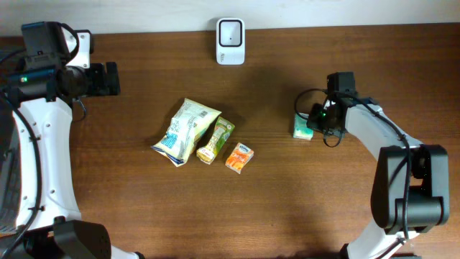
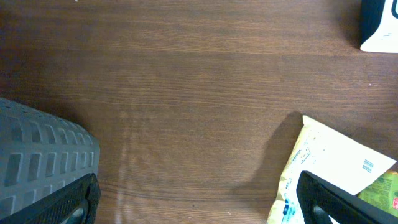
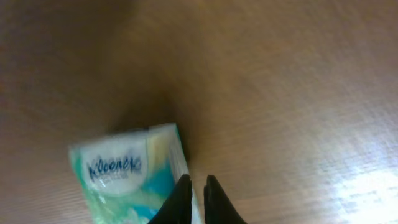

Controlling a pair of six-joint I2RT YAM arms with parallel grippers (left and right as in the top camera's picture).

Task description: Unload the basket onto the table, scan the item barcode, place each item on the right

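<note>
Though it blurs, the pack (image 3: 127,180) reads "Kleenex" (tilted slightly), long axis down-frame. Right gripper (image 3: 196,196) clenches at its edge; left gripper (image 2: 193,199) gapes.

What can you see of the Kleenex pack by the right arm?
The Kleenex pack is a small, soft-looking tissue packet in a plastic wrapper, white and teal-green, with the blue logo facing up. It lies flat on the wooden table, towards the right side. The right gripper sits at the pack's edge with its jaws almost closed. Whether they pinch the wrapper cannot be told.
</note>
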